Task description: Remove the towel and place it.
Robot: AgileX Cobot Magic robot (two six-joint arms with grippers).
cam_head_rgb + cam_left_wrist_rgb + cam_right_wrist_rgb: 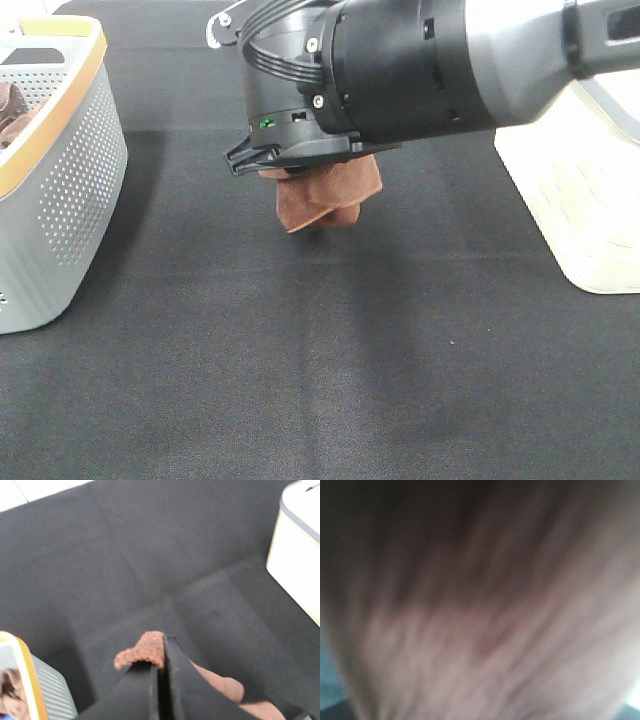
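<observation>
One towel (325,200) hangs clenched in the left gripper (159,657), off the table (300,380) to avoid dragging, grey basket (70,200) at nine o'clock; I cannot tell the right gripper's state.

Overhead view's evenly lit with a soft shadow mid-frame on the counter (330,400); right wrist view is total brownish blur, unreadable.

Whole frame blurred. Brownish-pink streaky surface (485,630) fills view, darker along 1 edge. Small bluish patch (327,680) at 1 corner. Pincer not discernible; cannot place anything relative to it.
</observation>
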